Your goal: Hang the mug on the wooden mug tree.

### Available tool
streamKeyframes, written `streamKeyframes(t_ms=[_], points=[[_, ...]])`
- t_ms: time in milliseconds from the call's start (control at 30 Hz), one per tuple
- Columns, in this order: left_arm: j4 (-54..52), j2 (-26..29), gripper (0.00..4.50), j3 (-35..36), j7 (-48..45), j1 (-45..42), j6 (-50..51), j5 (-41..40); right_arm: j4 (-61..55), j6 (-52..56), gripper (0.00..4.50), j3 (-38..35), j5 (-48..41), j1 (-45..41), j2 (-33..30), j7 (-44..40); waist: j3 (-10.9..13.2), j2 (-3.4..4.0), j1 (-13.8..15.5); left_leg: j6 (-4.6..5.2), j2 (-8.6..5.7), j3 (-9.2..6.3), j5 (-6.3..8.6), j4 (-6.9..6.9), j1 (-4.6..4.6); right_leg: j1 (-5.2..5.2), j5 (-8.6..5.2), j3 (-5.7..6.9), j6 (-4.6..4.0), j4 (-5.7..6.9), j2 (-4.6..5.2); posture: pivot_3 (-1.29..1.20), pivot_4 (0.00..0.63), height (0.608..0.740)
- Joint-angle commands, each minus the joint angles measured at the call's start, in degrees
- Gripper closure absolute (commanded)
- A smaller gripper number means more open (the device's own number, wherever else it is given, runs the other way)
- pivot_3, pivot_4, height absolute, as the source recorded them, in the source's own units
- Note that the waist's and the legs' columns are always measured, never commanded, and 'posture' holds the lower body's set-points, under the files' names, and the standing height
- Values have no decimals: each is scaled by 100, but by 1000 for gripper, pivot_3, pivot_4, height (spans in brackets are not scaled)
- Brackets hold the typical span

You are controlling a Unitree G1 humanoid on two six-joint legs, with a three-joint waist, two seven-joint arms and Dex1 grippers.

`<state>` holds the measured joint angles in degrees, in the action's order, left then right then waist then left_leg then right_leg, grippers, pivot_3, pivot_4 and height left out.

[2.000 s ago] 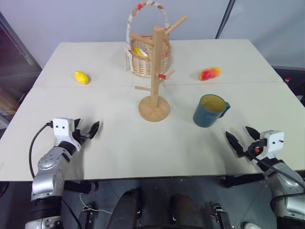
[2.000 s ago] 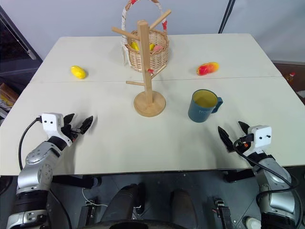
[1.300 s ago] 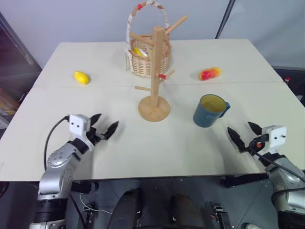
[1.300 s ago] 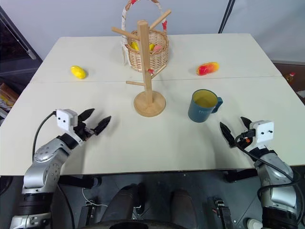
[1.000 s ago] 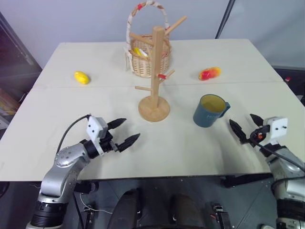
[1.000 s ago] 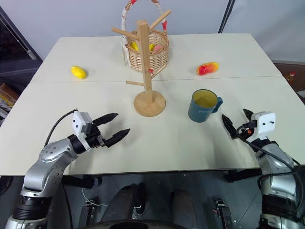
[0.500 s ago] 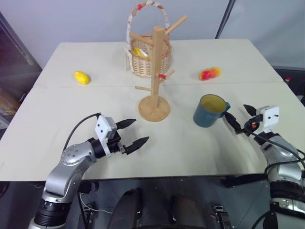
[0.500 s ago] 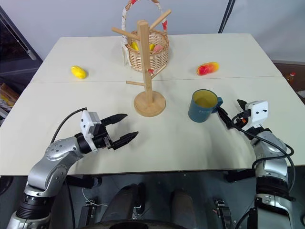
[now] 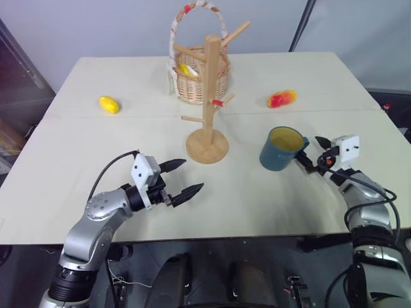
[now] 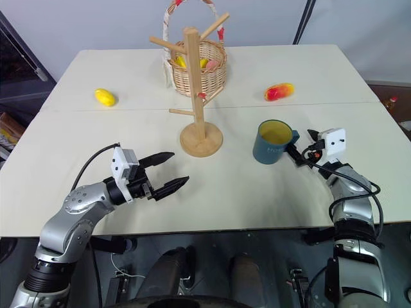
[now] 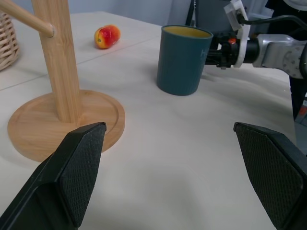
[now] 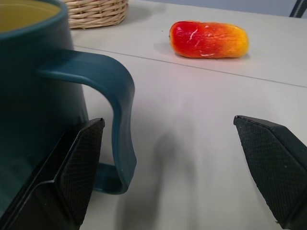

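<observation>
A: Where does the mug [image 9: 280,149] stand?

B: Upright on the white table [image 9: 96,83], to the right of the wooden mug tree [image 9: 208,102] and apart from its round base. It is dark blue with a yellow inside, and its handle points toward the robot's right.

A: And the right gripper [image 9: 313,151]?

B: It is just beside that handle, a little above the table, with its two black fingers spread wide. In the right wrist view one finger [image 12: 74,163] sits next to the mug's wall below the handle's curve, while the other is far off over bare table. The fingers hold nothing.

A: The left gripper [image 9: 181,179]?

B: It hovers over the near part of the table, in front of the mug tree and to its left, pointing toward the middle. Its fingers are also wide apart and empty. Its wrist view looks between them at the tree's base and post, with the mug beyond.

A: What else is on the table?

B: A wicker basket [image 9: 196,70] with a tall handle stands right behind the mug tree, holding something yellow. A yellow fruit [image 9: 109,104] lies far to the left, and a red and yellow fruit [image 9: 282,99] lies behind the mug, well apart from it. The tree's pegs hold nothing; one of them has a red tip.
</observation>
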<state>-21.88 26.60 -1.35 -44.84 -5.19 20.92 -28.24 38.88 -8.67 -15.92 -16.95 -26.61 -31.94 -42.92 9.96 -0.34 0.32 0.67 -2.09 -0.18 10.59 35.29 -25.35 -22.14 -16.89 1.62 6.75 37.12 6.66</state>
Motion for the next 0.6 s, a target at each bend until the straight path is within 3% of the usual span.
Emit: streamKeyframes(t_ms=[33,167,300,500,600], points=[[-237,-12,0,20,17,5,-97,-40,184,-197,537,2,-28,-216,37,-174,0,0,0,0,0,0,0,0,0,0,0,0,0,0,0,0,150,740],[-263,-14,0,24,32,31,-104,-27,324,-220,2312,2,-85,-310,77,-360,0,0,-1,0,0,0,0,0,0,1,1,0,1,0,0,0,150,740],[-263,-8,0,39,25,-4,-101,-40,258,-216,4472,-31,-155,-285,135,-496,0,0,-1,0,0,0,0,0,0,1,1,0,1,0,0,0,150,740],[-264,-3,0,55,-44,-151,-87,-104,-476,-232,4472,6,-103,63,146,-395,1,1,8,-1,0,-1,0,0,0,0,1,0,2,0,1,0,150,740],[-289,12,0,90,-60,-244,-52,-156,-1823,-130,4472,234,254,523,-78,-216,2,3,23,-1,-1,0,0,0,-2,-2,1,-1,2,0,2,0,150,740]])
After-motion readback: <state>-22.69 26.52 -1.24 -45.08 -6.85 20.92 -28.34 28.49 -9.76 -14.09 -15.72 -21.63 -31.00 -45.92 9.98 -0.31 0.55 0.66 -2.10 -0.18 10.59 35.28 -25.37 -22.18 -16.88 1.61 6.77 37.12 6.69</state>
